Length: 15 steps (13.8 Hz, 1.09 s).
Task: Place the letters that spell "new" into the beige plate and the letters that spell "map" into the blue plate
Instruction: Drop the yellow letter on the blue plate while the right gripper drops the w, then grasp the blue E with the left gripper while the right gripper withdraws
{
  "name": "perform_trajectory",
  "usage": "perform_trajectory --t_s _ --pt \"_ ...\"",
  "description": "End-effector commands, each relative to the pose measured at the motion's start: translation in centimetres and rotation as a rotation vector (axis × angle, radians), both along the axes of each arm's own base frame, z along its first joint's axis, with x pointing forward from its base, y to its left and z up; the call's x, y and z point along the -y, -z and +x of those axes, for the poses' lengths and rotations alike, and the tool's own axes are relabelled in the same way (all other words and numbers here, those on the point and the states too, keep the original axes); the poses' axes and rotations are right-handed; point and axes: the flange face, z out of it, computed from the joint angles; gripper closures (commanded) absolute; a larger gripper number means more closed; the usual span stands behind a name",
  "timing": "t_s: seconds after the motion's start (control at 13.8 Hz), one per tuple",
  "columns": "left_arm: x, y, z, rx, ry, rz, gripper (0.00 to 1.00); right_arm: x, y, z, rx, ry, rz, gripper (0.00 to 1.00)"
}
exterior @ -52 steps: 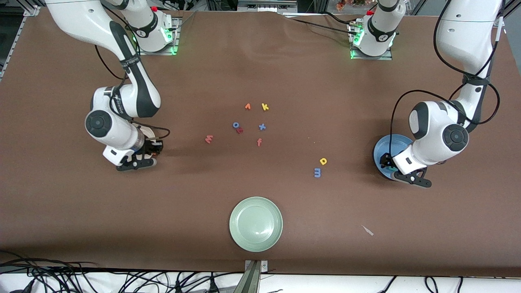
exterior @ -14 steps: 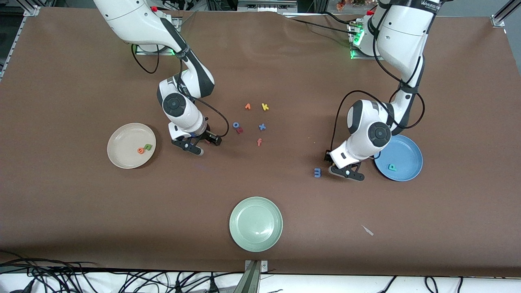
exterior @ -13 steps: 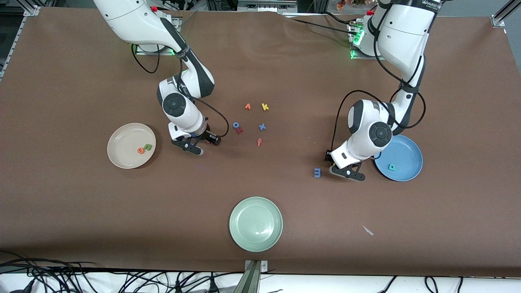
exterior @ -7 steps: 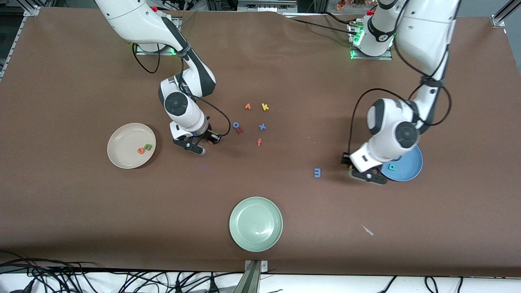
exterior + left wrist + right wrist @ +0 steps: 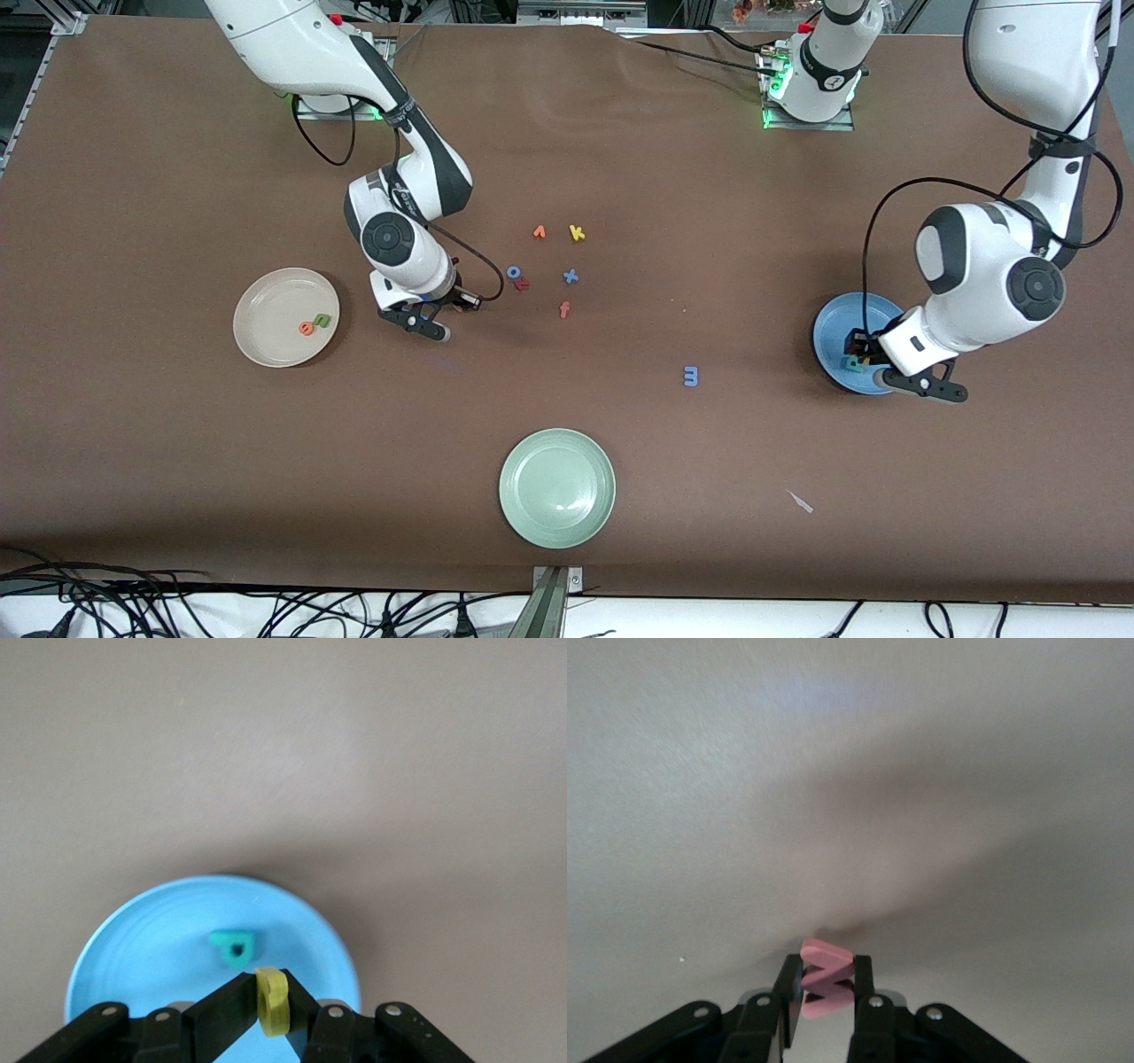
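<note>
Letters for "map": my left gripper (image 5: 270,1003) pinches the yellow a (image 5: 272,999) over the blue plate (image 5: 833,332), where the teal p (image 5: 234,947) already lies. Blue m (image 5: 691,376) sits on the table (image 5: 177,461), toward the right arm's end from that plate. My right gripper (image 5: 827,985) is clamped on the salmon w (image 5: 824,979), low over bare table, near the beige plate (image 5: 266,301) holding green n (image 5: 322,321) and orange e (image 5: 306,328). No brand writing is legible.

Foam letters on the table, orange v (image 5: 539,232) and yellow k (image 5: 577,233) at twelve o'clock of the cluster, blue x (image 5: 570,276), salmon f (image 5: 564,309) at six o'clock, blue m (image 5: 691,377) apart, no other readable print
</note>
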Motion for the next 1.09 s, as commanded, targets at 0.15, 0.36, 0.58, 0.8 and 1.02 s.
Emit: perform_trajectory --t_s 0.15,0.36,0.58,0.8,1.02 --pt "-0.3 1.5 -1.3 -0.034 0.038 0.013 0.20 5.0 -2.6 3.3 -0.062 -0.230 -0.050 0.90" --pt "0.9 1.1 -1.0 -0.022 0.038 0.002 0.20 9.0 -4.5 4.2 -0.073 -0.356 -0.049 0.90" --pt "6.6 0.8 0.0 0.003 0.049 -0.076 0.21 13.8 -5.0 4.6 -0.101 -0.476 -0.047 0.90" --pt "13.9 2.5 1.6 0.067 0.024 -0.160 0.21 19.5 -4.8 5.1 -0.116 -0.602 -0.036 0.89" --pt "19.2 3.9 3.4 0.122 0.064 -0.162 0.21 22.7 -3.8 5.1 -0.114 -0.696 -0.029 0.88"
